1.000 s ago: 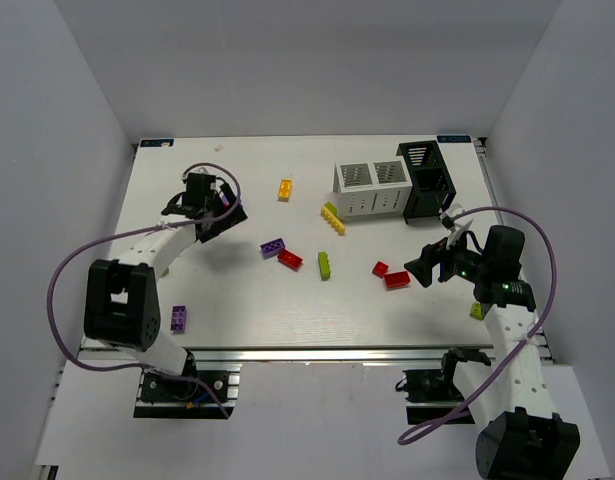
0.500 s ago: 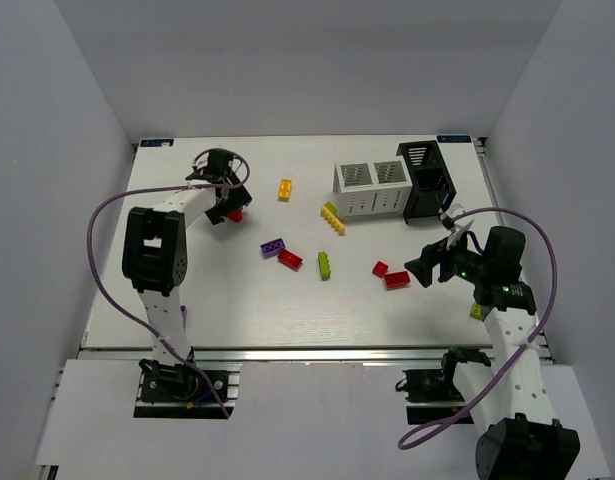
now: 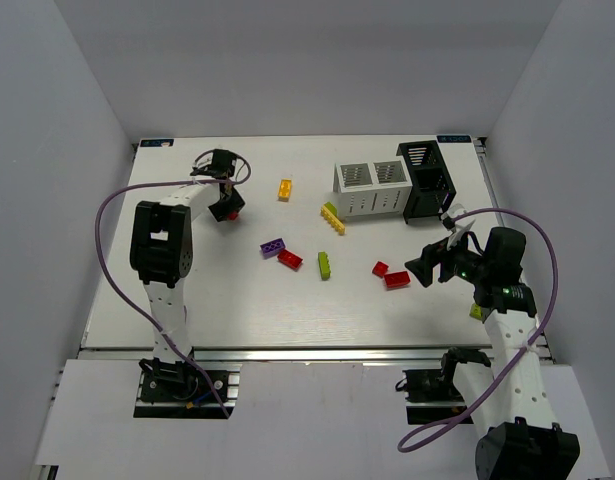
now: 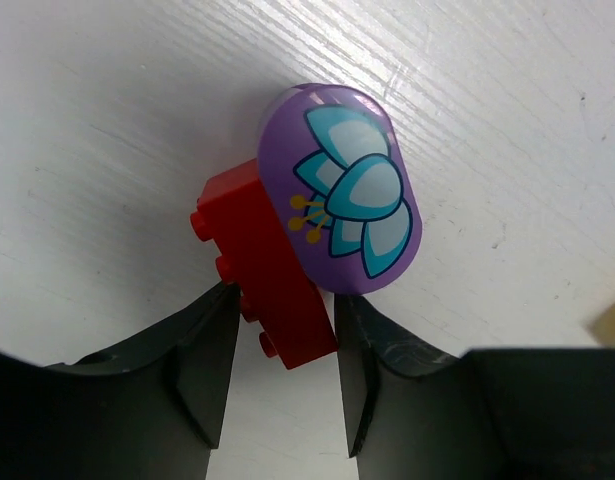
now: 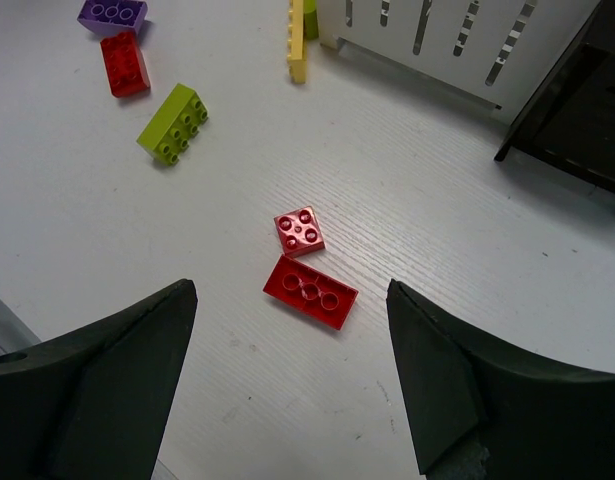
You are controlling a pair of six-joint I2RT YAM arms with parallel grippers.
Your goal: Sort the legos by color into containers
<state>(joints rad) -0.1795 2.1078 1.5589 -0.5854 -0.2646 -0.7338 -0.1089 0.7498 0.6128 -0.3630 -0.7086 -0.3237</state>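
Note:
In the left wrist view a red lego (image 4: pixel 272 280) lies on the table with a purple rounded piece printed with a blue flower (image 4: pixel 342 190) on it. My left gripper (image 4: pixel 283 305) is closing on the red lego's near end, a finger on each side. From above, that gripper (image 3: pixel 227 205) is at the far left of the table. My right gripper (image 3: pixel 424 268) hangs open above two red legos, a small square one (image 5: pixel 299 231) and a longer one lying studs down (image 5: pixel 310 292). The white container (image 3: pixel 372 187) and the black bin (image 3: pixel 425 180) stand at the back right.
Loose legos lie mid-table: orange (image 3: pixel 285 188), yellow (image 3: pixel 334 222), purple (image 3: pixel 273 246), red (image 3: pixel 290 259) and lime green (image 3: pixel 324 265). Another lime one (image 3: pixel 477 311) sits at the right edge by my right arm. The left arm's purple cable loops over the table's left side.
My left arm has reached further toward the back left, and its jaws have closed in on the red lego. The right arm has not moved.

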